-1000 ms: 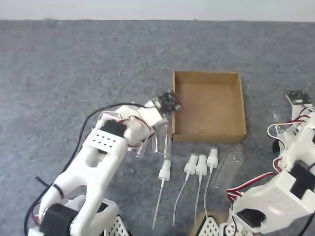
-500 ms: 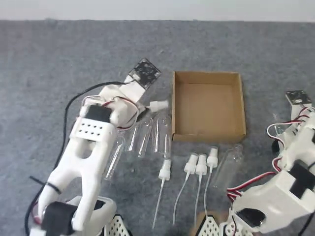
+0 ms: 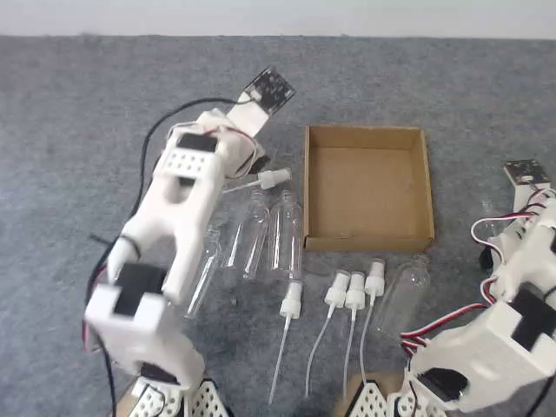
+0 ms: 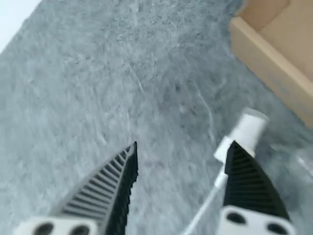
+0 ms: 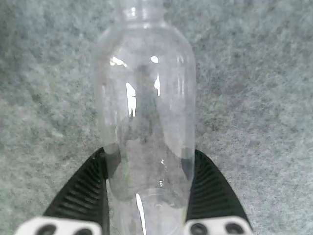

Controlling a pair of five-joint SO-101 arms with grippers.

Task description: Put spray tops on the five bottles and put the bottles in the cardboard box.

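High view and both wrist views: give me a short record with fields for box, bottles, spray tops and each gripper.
box: cardboard box, empty
bottles lying: three bottles left of the box, fourth bottle nearer the arms, all uncapped
spray tops: four spray tops in a row, fifth spray top beside the left gripper
left gripper: open, empty
right gripper: shut on fifth bottle

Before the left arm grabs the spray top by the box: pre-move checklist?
1. Left gripper open: ok.
2. Spray top centred in its gap: not ok, it sits in front of one finger.
3. Right gripper clamped on bottle: ok, a finger on each side.
4. Bottle neck bare for a top: ok.
5. Cardboard box free for bottles: ok, nothing inside.
6. Held bottle lifted: cannot tell.
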